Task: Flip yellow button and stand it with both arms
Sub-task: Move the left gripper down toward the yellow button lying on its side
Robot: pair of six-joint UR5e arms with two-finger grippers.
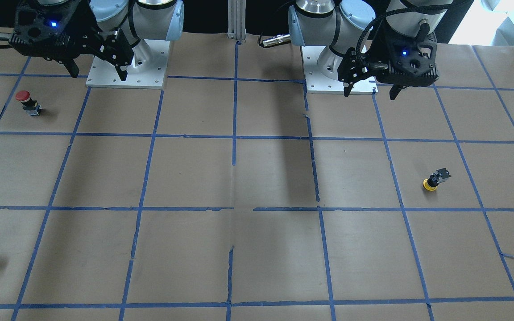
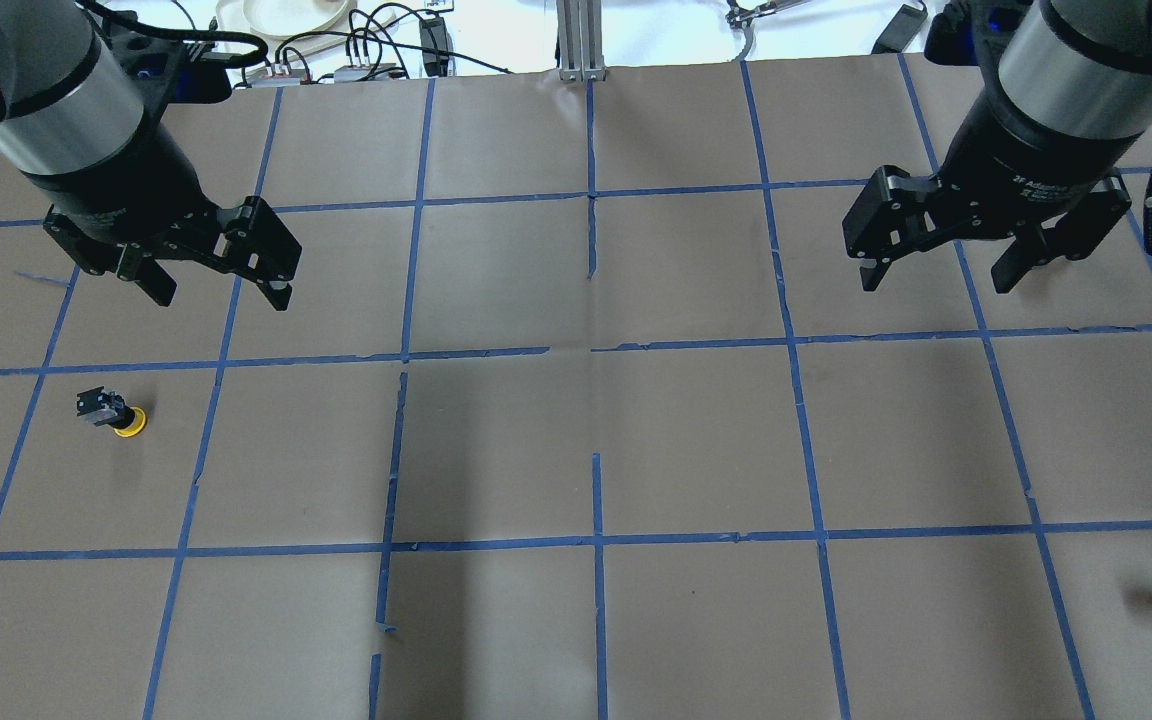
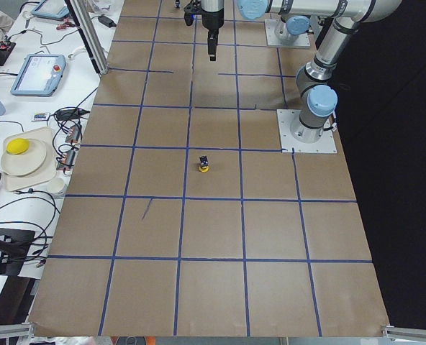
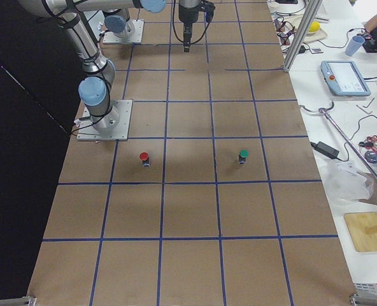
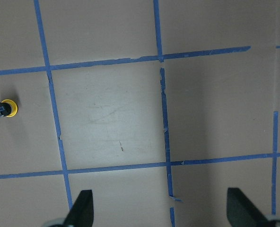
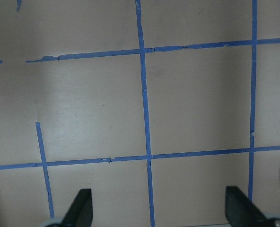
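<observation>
One small push-button switch with a round yellow cap and black-and-grey body [image 2: 114, 413] lies tipped over on the brown paper-covered table gridded in blue tape [image 2: 696, 440]. It is near the black two-finger left gripper [image 2: 222, 293], which hangs above the table with its jaws wide apart. The matching right gripper [image 2: 936, 283], also spread and empty, is well apart from it. The left should probably pinch the blocky body, not the cap, leaving room for the right. Whether the cap sits flat is too small to tell, and the left wrist view crops the body.
</observation>
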